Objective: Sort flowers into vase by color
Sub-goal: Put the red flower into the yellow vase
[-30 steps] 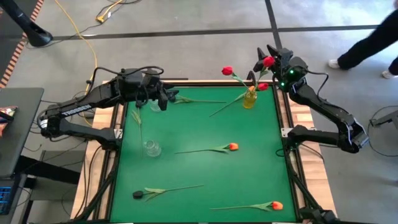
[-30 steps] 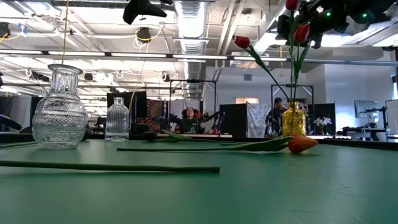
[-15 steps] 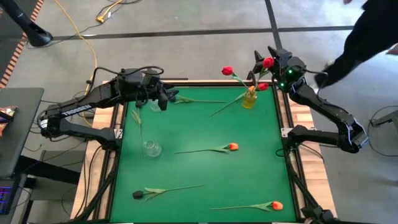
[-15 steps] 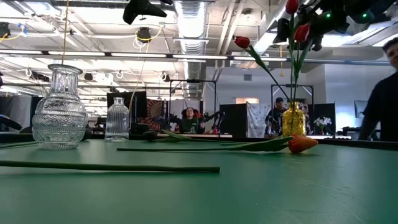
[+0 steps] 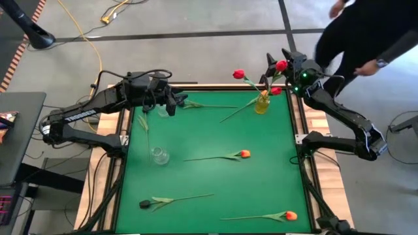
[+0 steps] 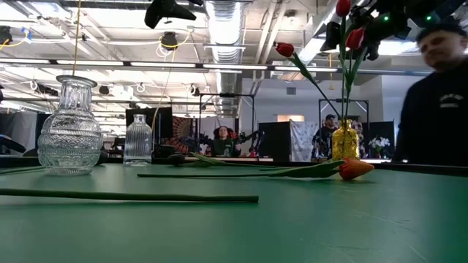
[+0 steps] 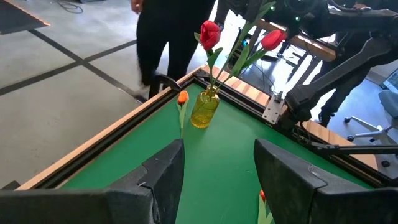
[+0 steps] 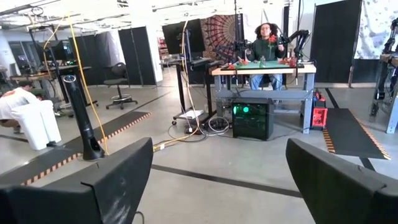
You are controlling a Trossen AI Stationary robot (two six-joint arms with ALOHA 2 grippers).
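Observation:
Three red tulips (image 5: 238, 74) stand with their stems in the yellow vase (image 5: 262, 104) near the table's far right corner. An orange tulip (image 7: 182, 97) lies with its head beside that vase. Two more orange tulips (image 5: 245, 154) (image 5: 290, 215) and a dark one (image 5: 144, 204) lie flat on the green table. Two clear glass vases (image 5: 159, 155) (image 6: 137, 140) stand on the left side. My right gripper (image 5: 274, 65) hovers open above the yellow vase, close to one red head. My left gripper (image 5: 173, 104) is open near the far left edge, holding nothing.
Another long green stem (image 5: 209, 106) lies along the far edge, and one more (image 5: 145, 130) by the left edge. A person in dark clothes (image 5: 366, 39) stands just beyond the table's far right corner. Wooden rails (image 5: 124, 130) frame the green mat.
Both arms have kept still. A person has walked in from the right behind the table's far right corner and now stands close behind my right arm.

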